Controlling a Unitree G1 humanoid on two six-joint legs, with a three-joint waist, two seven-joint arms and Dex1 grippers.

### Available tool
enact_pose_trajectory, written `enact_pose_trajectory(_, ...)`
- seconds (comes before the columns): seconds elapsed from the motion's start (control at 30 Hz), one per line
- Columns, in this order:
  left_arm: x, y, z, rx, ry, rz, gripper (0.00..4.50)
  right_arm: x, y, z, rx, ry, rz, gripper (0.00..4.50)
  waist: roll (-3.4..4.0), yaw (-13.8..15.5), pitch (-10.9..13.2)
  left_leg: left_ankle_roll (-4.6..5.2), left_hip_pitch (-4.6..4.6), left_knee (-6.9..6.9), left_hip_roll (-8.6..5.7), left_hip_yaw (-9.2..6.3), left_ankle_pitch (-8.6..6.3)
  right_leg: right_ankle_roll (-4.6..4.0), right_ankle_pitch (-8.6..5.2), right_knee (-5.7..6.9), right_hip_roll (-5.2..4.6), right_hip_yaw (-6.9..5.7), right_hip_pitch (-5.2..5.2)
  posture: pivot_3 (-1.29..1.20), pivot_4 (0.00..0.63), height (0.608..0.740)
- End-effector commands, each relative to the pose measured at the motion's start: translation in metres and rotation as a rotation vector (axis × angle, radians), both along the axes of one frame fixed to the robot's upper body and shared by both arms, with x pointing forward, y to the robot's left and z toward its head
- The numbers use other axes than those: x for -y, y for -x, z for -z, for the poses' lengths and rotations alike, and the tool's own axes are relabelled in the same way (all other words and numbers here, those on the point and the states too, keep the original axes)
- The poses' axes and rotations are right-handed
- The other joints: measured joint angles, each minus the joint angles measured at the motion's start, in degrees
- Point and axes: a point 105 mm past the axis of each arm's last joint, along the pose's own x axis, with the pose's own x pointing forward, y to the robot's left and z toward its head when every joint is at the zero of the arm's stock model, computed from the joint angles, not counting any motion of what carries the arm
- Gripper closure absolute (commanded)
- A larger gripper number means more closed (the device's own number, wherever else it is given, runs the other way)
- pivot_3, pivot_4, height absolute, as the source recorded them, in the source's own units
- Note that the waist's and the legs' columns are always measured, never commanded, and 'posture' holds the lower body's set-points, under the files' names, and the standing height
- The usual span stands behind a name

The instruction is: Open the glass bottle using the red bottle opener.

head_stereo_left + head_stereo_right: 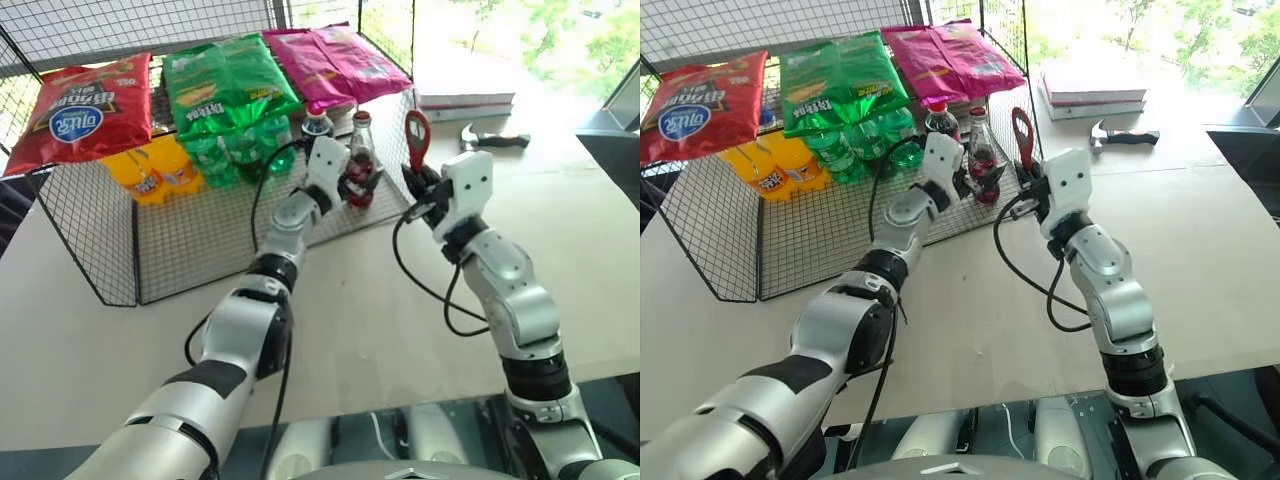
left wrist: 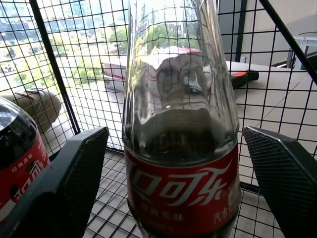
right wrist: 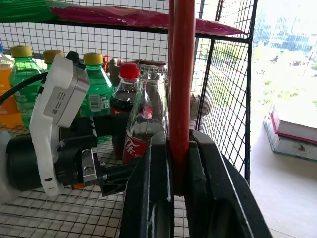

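The glass bottle (image 1: pixel 361 158) stands upright on the floor of a wire rack (image 1: pixel 90 250) at the tabletop's (image 1: pixel 580 250) far side, just in front of a plastic cola bottle (image 1: pixel 318 125) with a red cap. The left tool (image 1: pixel 357 182) reaches into the rack with its fingers (image 2: pixel 74 173) spread wide on either side of the bottle's label band, not yet closed on the glass, apparently poised to steady it. The right tool (image 1: pixel 418 186) is clamped on the handle of the red bottle opener (image 1: pixel 417 138), held upright with its ring head uppermost, just beside the bottle and near cap height, seemingly ready to hook the crown. Snack bags (image 1: pixel 220 80) lie atop the rack.
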Motion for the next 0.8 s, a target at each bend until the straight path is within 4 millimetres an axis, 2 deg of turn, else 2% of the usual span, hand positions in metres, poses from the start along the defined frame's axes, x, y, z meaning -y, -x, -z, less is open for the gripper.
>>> enact_pose_trajectory(0.03, 0.006, -0.004, -0.016, 0.037, 0.003, -0.020, 0.02, -0.004, 0.010, -0.017, 0.092, 0.010, -0.014, 4.50, 0.00, -0.03, 0.00, 0.00, 0.00, 0.01, 0.00, 0.00, 0.00, 0.00, 0.00, 0.01, 0.00, 0.00, 0.00, 0.00, 0.150, 0.740)
enact_pose_trajectory(0.2, 0.010, -0.010, -0.018, 0.008, 0.002, -0.068, 0.02, -0.004, 0.011, -0.016, 0.096, 0.016, -0.005, 4.50, 0.00, 0.01, 0.00, 0.00, -0.01, 0.11, -0.01, -0.02, 0.00, 0.01, 0.00, 0.06, 0.01, -0.01, 0.01, 0.00, 0.150, 0.740)
enact_pose_trajectory(0.33, 0.011, -0.011, -0.020, 0.004, 0.007, -0.072, 1.74, -0.004, 0.011, -0.014, 0.095, 0.018, 0.005, 4.50, 0.00, -0.01, 0.00, 0.00, -0.01, 0.14, -0.02, -0.02, 0.00, 0.01, 0.00, 0.07, 0.01, -0.01, 0.03, 0.00, 0.150, 0.740)
enact_pose_trajectory(0.37, 0.011, -0.011, -0.020, 0.002, 0.007, -0.072, 1.93, -0.004, 0.010, -0.013, 0.094, 0.020, 0.006, 4.50, 0.00, -0.02, 0.00, 0.00, -0.01, 0.14, -0.02, -0.03, 0.00, 0.01, 0.00, 0.07, 0.01, -0.01, 0.03, 0.00, 0.150, 0.740)
enact_pose_trajectory(0.63, 0.012, -0.006, -0.018, 0.023, 0.013, -0.029, 1.92, -0.004, 0.010, -0.012, 0.097, 0.025, 0.006, 4.50, -0.01, -0.02, -0.01, 0.00, 0.00, 0.23, -0.02, -0.03, 0.00, 0.01, 0.01, 0.13, 0.01, -0.02, 0.04, 0.00, 0.150, 0.740)
enact_pose_trajectory(0.73, 0.010, 0.000, -0.026, 0.062, 0.038, 0.040, 1.92, 0.000, 0.009, -0.013, 0.099, 0.031, 0.016, 4.50, 0.00, -0.04, -0.01, 0.00, 0.00, 0.27, -0.03, -0.04, 0.00, 0.01, 0.01, 0.16, 0.01, -0.02, 0.05, 0.00, 0.150, 0.740)
enact_pose_trajectory(0.8, 0.007, 0.011, -0.031, 0.102, 0.029, 0.135, 1.92, 0.005, 0.007, -0.014, 0.101, 0.036, 0.030, 4.50, 0.00, -0.13, 0.00, 0.00, -0.01, 0.29, -0.02, -0.04, 0.00, 0.01, 0.01, 0.17, 0.01, -0.02, 0.05, 0.00, 0.150, 0.740)
